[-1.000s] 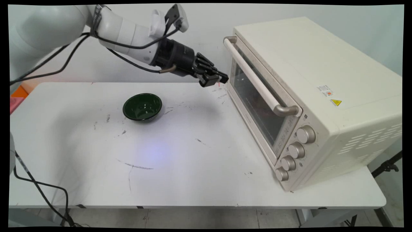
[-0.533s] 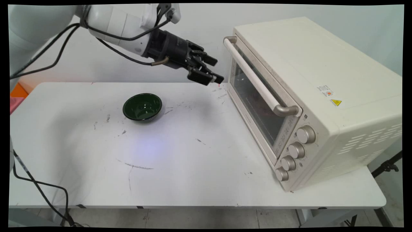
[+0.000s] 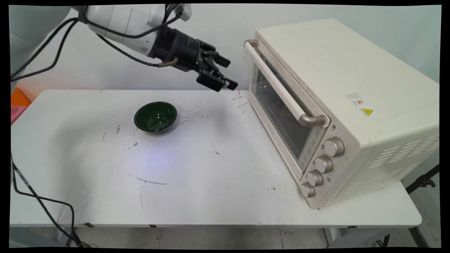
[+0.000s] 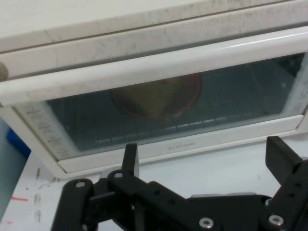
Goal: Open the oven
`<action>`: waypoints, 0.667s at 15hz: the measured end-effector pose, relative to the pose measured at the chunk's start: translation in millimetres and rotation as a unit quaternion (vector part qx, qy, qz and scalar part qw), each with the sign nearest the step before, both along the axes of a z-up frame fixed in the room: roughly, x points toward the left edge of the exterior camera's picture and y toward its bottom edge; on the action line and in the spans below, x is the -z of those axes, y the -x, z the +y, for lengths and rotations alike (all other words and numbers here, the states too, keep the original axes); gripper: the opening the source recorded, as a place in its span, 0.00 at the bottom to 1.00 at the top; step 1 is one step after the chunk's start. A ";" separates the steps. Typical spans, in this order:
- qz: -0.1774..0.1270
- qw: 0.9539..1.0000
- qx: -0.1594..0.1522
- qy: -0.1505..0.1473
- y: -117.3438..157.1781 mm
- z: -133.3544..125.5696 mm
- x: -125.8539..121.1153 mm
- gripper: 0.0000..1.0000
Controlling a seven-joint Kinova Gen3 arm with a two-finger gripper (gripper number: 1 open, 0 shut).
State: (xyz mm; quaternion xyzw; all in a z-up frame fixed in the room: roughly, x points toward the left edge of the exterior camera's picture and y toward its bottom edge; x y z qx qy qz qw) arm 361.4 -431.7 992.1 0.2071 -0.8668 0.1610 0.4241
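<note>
White table (image 3: 218, 196) carries a cream oven (image 3: 337, 105) at the right — door shut, long pale handle (image 3: 281, 88), four knobs (image 3: 321, 165), something round and reddish behind the glass. Dark green bowl (image 3: 155, 116) sits well left. Jaws of the gripper (image 3: 225, 73) — spread wide, empty — hang near the oven door.

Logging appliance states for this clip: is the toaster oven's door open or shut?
Shut. The toaster oven door sits flush against the front frame, handle up top; the gripper hovers apart from it, open.

Reddish round thing (image 4: 156, 96) behind the oven's (image 3: 344, 105) glass door, unidentifiable.
</note>
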 end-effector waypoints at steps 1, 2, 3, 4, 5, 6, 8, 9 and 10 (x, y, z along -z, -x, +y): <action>-0.003 1.000 -0.002 -0.002 -0.3 0.5 -3.0 1.00; -0.005 1.000 -0.004 -0.004 0.0 0.9 -6.7 1.00; -0.007 1.000 -0.006 -0.007 1.2 1.2 -10.5 1.00; -0.008 1.000 -0.008 -0.009 2.9 1.6 -14.6 1.00; -0.009 1.000 -0.009 -0.012 5.3 1.8 -18.5 1.00; -0.010 1.000 -0.010 -0.015 8.8 1.8 -23.1 1.00; -0.012 1.000 -0.014 -0.019 15.3 1.0 -29.4 1.00; -0.013 1.000 -0.017 -0.021 19.3 0.2 -32.7 1.00; -0.014 0.999 -0.018 -0.023 22.1 -0.4 -34.8 1.00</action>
